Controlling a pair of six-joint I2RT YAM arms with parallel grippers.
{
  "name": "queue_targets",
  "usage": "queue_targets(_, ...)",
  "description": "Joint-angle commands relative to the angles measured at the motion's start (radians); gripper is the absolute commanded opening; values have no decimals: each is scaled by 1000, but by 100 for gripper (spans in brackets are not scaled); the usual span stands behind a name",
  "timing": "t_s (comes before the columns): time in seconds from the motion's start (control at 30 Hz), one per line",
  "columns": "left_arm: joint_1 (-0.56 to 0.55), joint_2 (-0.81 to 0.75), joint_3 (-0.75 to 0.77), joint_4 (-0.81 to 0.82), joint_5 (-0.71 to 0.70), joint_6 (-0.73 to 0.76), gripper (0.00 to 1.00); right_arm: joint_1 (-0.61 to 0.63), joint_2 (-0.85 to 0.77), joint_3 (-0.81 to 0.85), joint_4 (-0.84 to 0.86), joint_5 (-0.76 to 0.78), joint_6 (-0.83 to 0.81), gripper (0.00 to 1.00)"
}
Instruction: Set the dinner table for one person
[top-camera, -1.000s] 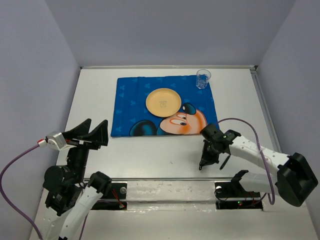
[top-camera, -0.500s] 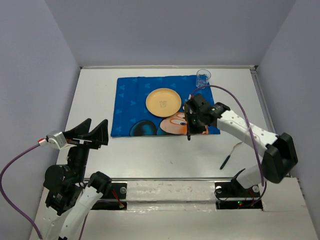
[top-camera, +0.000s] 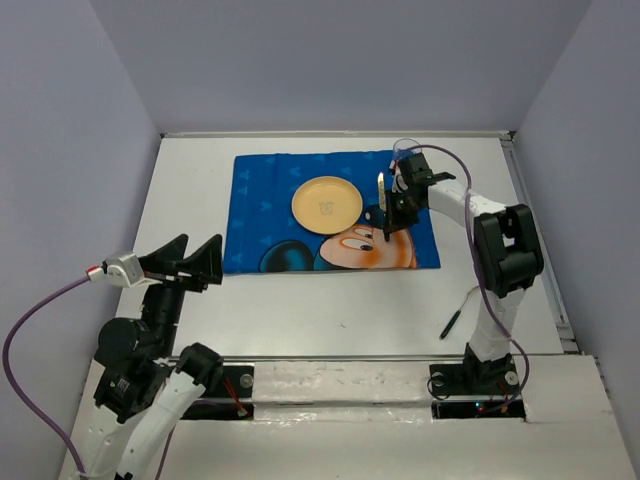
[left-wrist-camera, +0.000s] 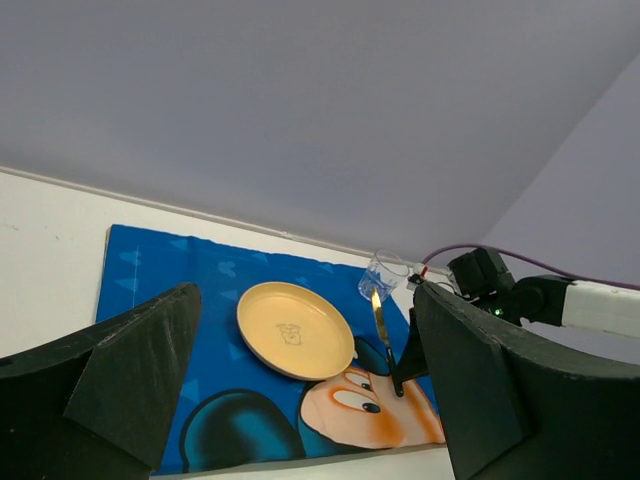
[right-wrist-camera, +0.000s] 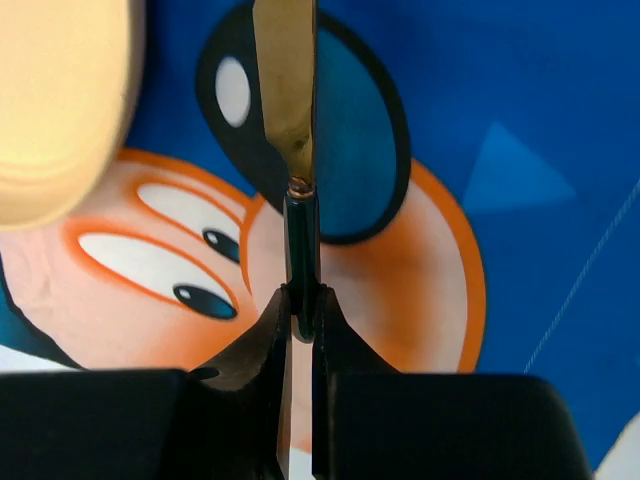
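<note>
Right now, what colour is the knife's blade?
The knife has a shiny gold blade and a dark handle; the right wrist view shows it best.

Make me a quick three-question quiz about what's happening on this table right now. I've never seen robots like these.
1. True or false: the right claw is shut on a knife with a gold blade.
2. Which of these lies on the blue placemat? A) a yellow plate B) a napkin C) a bowl
3. Fill in: the left claw hangs off to the side, holding nothing, and it is ____ (open or shut).

Key: 1 true; 2 A; 3 open.
</note>
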Motion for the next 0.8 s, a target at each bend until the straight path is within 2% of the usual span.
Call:
queue_targets(0.0, 5, 26, 7, 37, -6, 11, 99, -15, 62, 122, 49, -90, -59, 0)
queue_targets(0.27, 8, 49, 7, 39, -1, 14, 99, -44, 174, 210, 37, -141, -50, 0)
queue_targets(0.77, 19, 58, 6, 42, 11, 13, 99, -62, 199, 242, -60, -81, -19, 0)
